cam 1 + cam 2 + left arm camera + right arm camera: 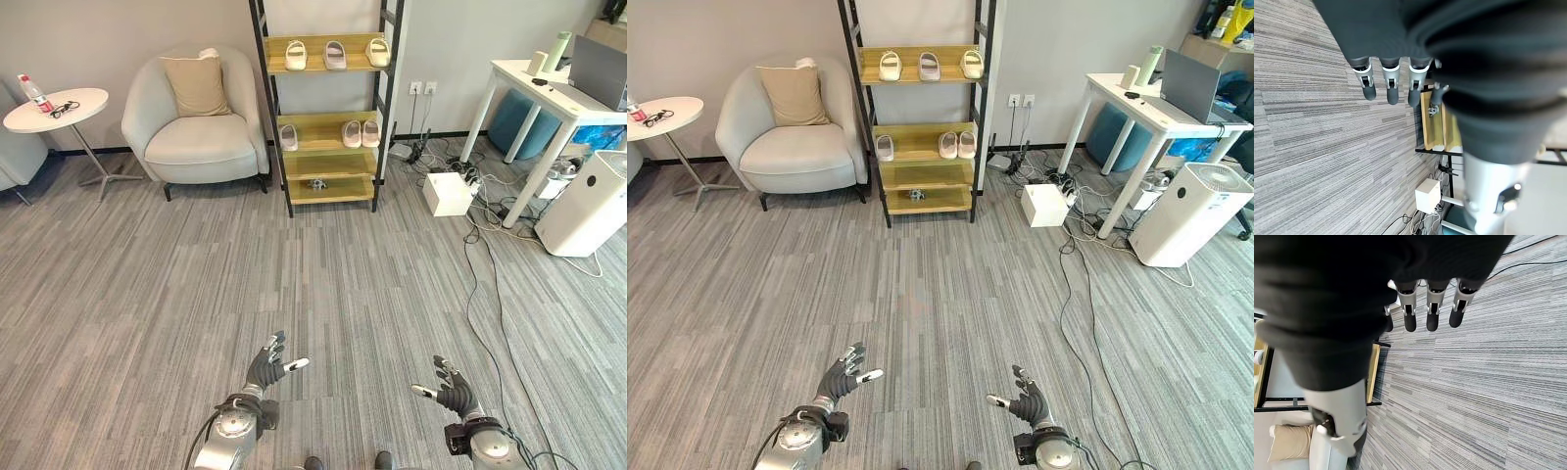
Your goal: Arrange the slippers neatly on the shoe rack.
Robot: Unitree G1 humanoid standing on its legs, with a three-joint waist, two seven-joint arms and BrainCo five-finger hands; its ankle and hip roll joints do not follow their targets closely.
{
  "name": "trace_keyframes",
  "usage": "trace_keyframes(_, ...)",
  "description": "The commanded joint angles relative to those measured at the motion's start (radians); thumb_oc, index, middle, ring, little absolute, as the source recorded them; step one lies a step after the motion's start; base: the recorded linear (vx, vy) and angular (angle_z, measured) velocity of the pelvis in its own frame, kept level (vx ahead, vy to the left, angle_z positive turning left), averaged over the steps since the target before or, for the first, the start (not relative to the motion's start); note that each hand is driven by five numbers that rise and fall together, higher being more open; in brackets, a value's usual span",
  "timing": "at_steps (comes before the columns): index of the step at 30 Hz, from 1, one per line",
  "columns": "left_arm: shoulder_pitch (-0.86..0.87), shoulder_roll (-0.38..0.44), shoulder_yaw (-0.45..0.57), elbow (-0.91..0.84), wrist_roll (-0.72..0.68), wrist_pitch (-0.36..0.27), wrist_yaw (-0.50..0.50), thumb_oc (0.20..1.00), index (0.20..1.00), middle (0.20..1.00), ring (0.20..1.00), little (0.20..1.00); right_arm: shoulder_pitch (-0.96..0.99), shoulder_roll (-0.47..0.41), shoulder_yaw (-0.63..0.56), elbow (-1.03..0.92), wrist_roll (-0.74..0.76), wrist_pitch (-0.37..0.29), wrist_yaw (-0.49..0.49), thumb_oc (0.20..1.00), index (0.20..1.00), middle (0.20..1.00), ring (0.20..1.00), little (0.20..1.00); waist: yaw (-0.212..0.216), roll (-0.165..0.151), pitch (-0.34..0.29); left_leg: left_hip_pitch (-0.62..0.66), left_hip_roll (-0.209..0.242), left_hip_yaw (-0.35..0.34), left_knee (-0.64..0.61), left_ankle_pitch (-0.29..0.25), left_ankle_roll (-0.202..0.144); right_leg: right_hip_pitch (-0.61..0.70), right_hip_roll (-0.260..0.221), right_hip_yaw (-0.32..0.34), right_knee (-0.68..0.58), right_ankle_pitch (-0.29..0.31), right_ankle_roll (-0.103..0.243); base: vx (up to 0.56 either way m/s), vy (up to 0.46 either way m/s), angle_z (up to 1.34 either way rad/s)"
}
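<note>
A wooden shoe rack (pixel 328 157) with black uprights stands against the far wall. Three pale slippers (pixel 334 54) sit on its top shelf. On the middle shelf a single slipper (pixel 288 137) lies at the left and a pair (pixel 361 133) at the right. A small grey object (pixel 317 183) rests on the lower shelf. My left hand (pixel 266 367) and right hand (pixel 453 390) hover low over the carpet near me, far from the rack. Both are open with straight fingers and hold nothing.
A beige armchair (pixel 196 122) with a cushion stands left of the rack, beside a round white side table (pixel 57 108). To the right are a white box (pixel 447 193), loose cables (pixel 485 255), a white desk (pixel 554 103) and a white air purifier (pixel 591 201).
</note>
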Motion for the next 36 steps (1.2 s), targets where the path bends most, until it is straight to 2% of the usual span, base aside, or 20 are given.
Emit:
trace_keyframes(1, -0.04, 0.006, 0.031, -0.032, -0.008, -0.06, 0.001, 1.0, 1.0, 1.0, 1.0, 1.0, -0.05, -0.021, 0.015, -0.058, -0.002, -0.041, 0.004, 1.0, 1.0, 1.0, 1.0, 1.0, -0.017, -0.022, 0.017, 0.028, 0.067, -0.03, -0.001, -0.071, -0.073, 0.065, -0.088, -0.01, 0.002, -0.099, 0.096, 0.0, 0.0, 0.0)
trace_keyframes(13, -0.015, -0.012, 0.028, -0.03, -0.062, -0.058, -0.004, 1.0, 1.0, 1.0, 1.0, 1.0, -0.052, -0.013, 0.02, -0.005, 0.005, -0.038, 0.0, 1.0, 1.0, 1.0, 1.0, 1.0, -0.01, -0.024, 0.008, 0.028, 0.064, -0.038, -0.001, -0.07, -0.07, 0.069, -0.083, -0.012, 0.002, -0.106, 0.092, 0.0, 0.0, 0.0)
trace_keyframes(36, -0.029, -0.002, 0.032, -0.005, -0.038, -0.052, -0.004, 1.0, 1.0, 1.0, 1.0, 1.0, -0.069, -0.002, 0.032, 0.028, 0.017, -0.027, 0.012, 1.0, 1.0, 1.0, 1.0, 1.0, -0.003, -0.035, 0.003, 0.02, 0.051, -0.044, -0.001, -0.079, -0.063, 0.061, -0.098, -0.016, 0.002, -0.093, 0.099, 0.0, 0.002, 0.0)
